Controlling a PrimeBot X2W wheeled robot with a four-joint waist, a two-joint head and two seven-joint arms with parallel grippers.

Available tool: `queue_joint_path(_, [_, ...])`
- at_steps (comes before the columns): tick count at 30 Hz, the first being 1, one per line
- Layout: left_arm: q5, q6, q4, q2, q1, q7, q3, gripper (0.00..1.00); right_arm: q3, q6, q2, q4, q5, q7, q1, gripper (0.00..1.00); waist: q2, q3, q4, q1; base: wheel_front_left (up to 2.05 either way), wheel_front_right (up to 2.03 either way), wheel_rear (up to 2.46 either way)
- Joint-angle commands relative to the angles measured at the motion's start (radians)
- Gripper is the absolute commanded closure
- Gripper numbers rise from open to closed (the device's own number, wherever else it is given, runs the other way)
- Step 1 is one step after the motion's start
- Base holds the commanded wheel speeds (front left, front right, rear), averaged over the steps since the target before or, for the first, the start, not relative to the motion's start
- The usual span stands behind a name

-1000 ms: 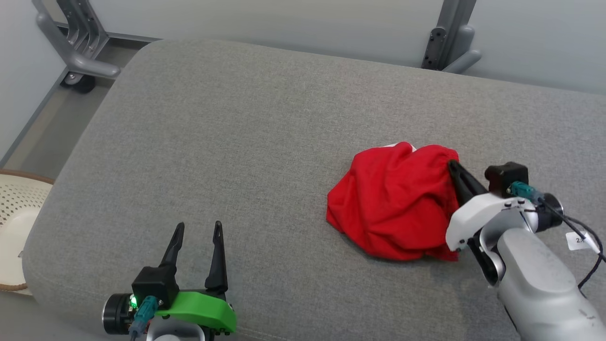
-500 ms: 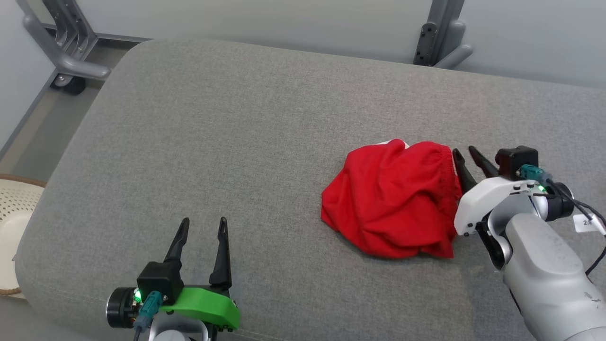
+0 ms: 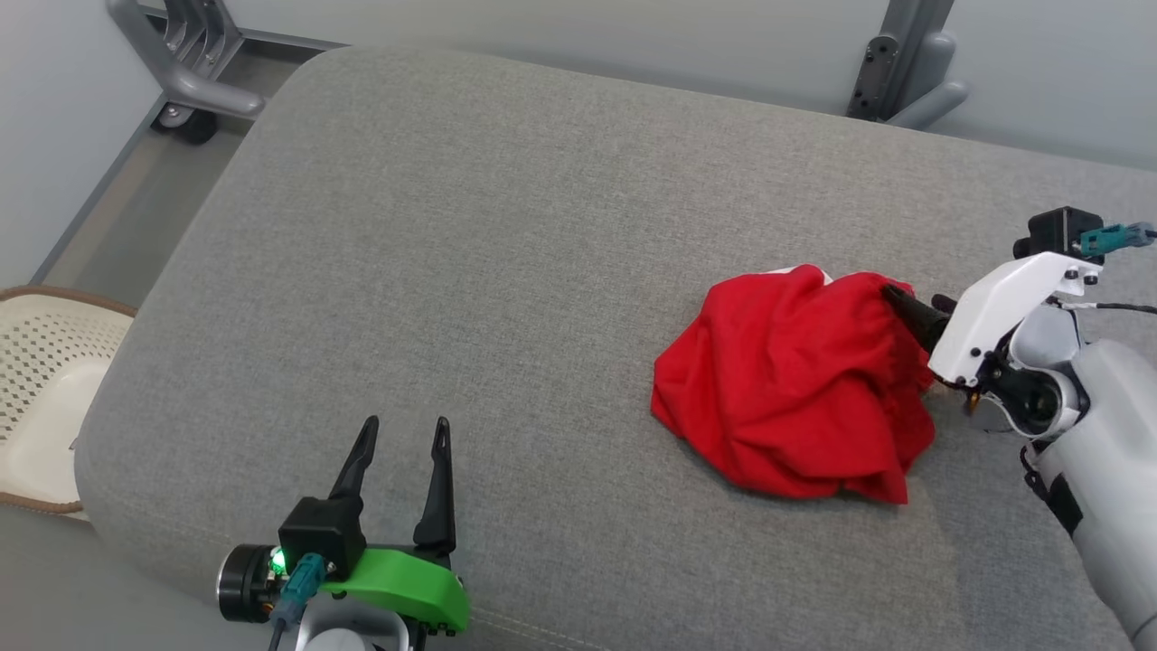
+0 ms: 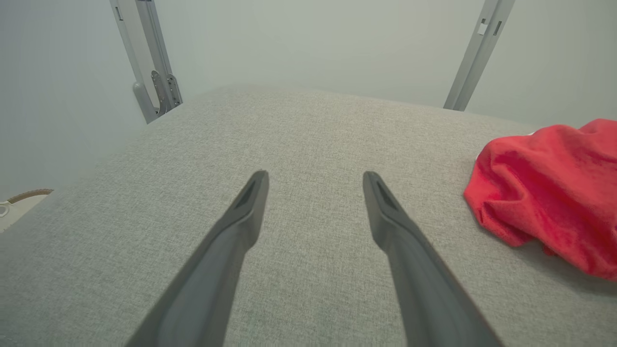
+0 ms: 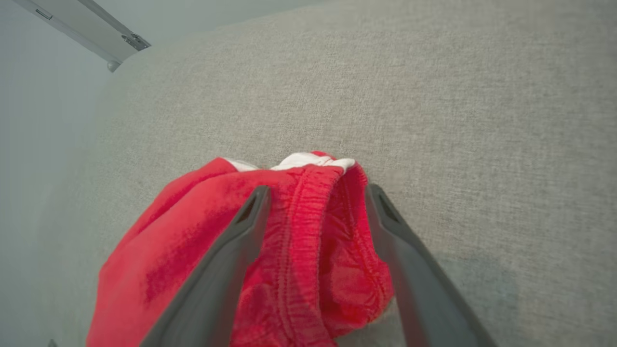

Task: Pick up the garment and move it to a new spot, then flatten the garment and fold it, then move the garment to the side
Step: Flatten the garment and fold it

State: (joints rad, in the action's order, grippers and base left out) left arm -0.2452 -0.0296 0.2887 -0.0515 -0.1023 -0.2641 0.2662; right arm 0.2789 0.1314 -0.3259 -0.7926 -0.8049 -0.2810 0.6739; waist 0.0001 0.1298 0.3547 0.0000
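The garment point(image 3: 786, 398) is a crumpled red heap with a little white at its far edge, lying on the right half of the grey cushion point(image 3: 506, 226). My right gripper point(image 3: 917, 303) is at the heap's right edge. In the right wrist view this gripper point(image 5: 315, 193) is open, its fingers wide apart on either side of the gathered elastic waistband of the garment point(image 5: 168, 241). My left gripper point(image 3: 405, 423) hovers open near the front edge, well left of the heap. Nothing is between the fingers of the left gripper point(image 4: 314, 174), and the garment point(image 4: 554, 183) shows to its right.
A pale perforated basket point(image 3: 45, 389) sits on the floor left of the cushion. Grey metal frame legs point(image 3: 181, 72) stand behind the far left corner, and another leg point(image 3: 904, 63) stands at the far right against the wall.
My right gripper went from shut on the garment's edge to open, and now straddles the waistband. The heap stays on the cushion. The head camera has shifted; the left gripper keeps its pose.
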Motion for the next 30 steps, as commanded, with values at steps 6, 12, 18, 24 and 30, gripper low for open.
queue_joint_path(6, [-0.002,0.006,0.005,0.001,-0.014,0.000,0.013,0.00,0.020,-0.001,-0.064,0.054,-0.169,-0.190,-0.029,0.00,-0.0001,0.010,0.034,0.0000,0.00,0.00,0.00])
queue_joint_path(12, [-0.010,0.000,0.004,0.001,-0.024,0.000,0.032,0.00,0.045,-0.001,-0.072,0.083,-0.242,-0.208,-0.031,0.39,-0.0001,0.025,0.049,0.0000,0.00,0.00,0.00])
queue_joint_path(18, [-0.013,-0.006,0.008,0.001,-0.030,0.000,0.038,0.00,0.098,-0.001,-0.084,0.122,-0.237,-0.086,-0.013,1.00,-0.0001,0.034,0.048,0.0000,0.00,0.00,0.00])
queue_joint_path(24, [-0.008,-0.005,0.017,0.001,-0.037,0.000,0.038,0.00,0.191,-0.001,-0.097,0.202,-0.211,0.158,0.061,1.00,-0.0001,0.025,0.018,0.0000,0.00,0.00,0.00])
queue_joint_path(30, [-0.001,-0.001,0.025,0.000,-0.034,0.000,0.029,0.00,0.294,-0.001,-0.100,0.274,-0.206,0.337,0.145,1.00,-0.0001,0.006,-0.018,0.0000,0.00,0.00,0.00])
